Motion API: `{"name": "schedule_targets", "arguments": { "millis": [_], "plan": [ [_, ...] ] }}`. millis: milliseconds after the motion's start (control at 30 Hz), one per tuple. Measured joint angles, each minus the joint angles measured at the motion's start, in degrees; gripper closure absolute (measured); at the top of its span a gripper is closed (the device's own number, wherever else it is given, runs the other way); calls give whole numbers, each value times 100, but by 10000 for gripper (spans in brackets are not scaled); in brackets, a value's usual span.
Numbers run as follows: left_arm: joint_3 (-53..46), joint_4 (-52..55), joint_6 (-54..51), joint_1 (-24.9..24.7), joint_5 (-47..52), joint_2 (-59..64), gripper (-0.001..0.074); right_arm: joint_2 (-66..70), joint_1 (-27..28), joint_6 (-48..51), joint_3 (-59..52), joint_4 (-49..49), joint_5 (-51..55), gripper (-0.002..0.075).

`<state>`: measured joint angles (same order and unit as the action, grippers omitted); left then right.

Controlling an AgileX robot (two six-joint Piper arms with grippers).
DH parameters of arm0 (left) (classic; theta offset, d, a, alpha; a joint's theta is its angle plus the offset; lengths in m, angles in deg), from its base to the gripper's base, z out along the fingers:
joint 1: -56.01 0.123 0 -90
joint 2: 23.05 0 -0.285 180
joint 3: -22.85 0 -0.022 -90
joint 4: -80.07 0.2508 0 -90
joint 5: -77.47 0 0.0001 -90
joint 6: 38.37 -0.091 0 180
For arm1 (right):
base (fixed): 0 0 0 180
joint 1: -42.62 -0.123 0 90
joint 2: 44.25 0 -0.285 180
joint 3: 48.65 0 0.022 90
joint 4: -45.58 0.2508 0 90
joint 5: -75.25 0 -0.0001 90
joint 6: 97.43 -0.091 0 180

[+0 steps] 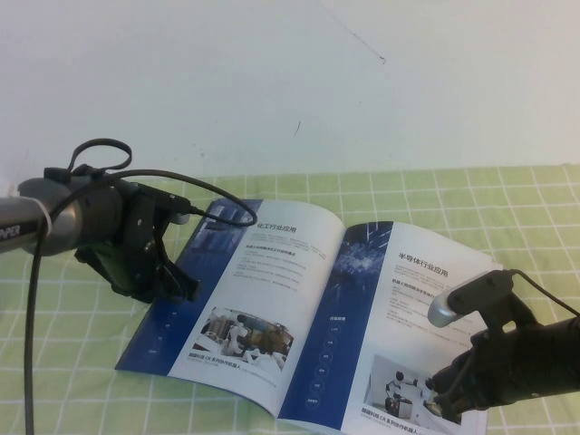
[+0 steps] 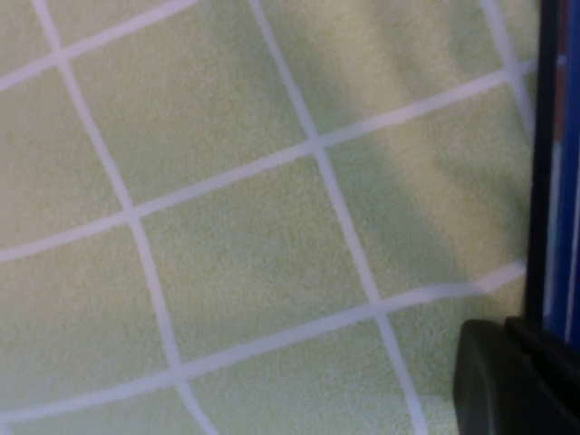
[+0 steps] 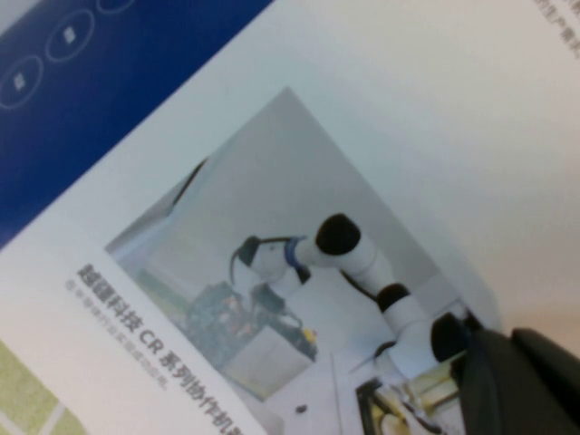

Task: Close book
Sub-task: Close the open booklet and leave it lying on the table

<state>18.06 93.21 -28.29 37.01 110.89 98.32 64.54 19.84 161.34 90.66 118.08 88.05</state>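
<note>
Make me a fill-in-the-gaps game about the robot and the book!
The book lies ____ on the cloth.
The cloth is ____ with white lines.
The left gripper is at the book's ____ edge.
The right gripper is over the ____ page.
Missing words: open, green, left, right.

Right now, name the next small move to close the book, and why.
The book lies open on the cloth; the left gripper sits at its left edge, the right gripper over the right page. So probably slide the left gripper under that edge and lift it toward the spine.
</note>
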Motion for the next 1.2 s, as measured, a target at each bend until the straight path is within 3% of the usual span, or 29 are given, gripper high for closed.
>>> {"name": "schedule_targets", "arguments": {
  "millis": [167,800,1000,1200],
  "plan": [
    [123,745,677,-29,427,61,738,0,0,0,0,10,0,729],
    [291,478,456,-29,172,199,738,0,0,0,0,37,11,729],
    [340,-168,-110,-29,259,202,738,10,0,0,0,37,11,729],
    [378,-1721,-1467,2,388,178,738,10,0,0,0,37,11,729]
  ]
}}
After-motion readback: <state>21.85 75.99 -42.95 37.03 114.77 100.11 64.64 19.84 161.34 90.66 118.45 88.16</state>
